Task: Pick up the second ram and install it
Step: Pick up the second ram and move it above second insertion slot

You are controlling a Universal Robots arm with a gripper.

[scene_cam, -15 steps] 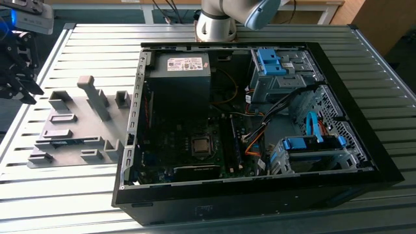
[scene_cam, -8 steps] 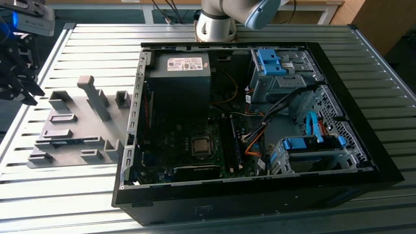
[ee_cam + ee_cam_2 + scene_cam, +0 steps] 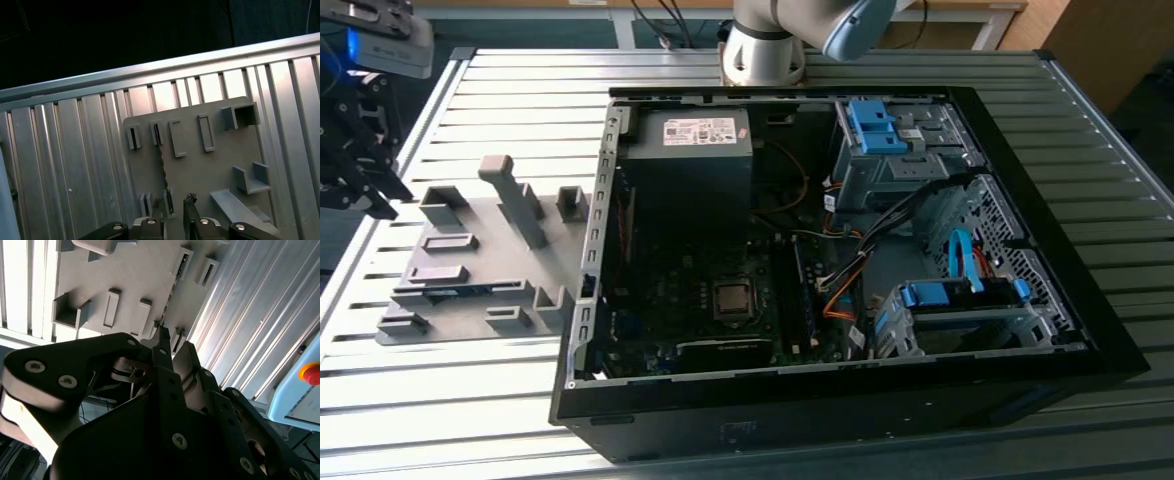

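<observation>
First wrist view: end effector [image 3: 175, 204] fingers apart, hovering over grey holder tray [image 3: 200, 175]; second ram [image 3: 162, 167] stands on edge in tray slots, near fingertips. Tray on slatted surface [image 3: 75, 160].

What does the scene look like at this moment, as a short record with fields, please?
gripper: open, empty, hovering over the holder
ram: standing on edge in the holder's slots, not yet picked up
holder: grey plate with blocks, on the table, at the exterior view's left of the case
case: lying open, board and cables exposed
table: slatted metal, bearing holder and case
</observation>
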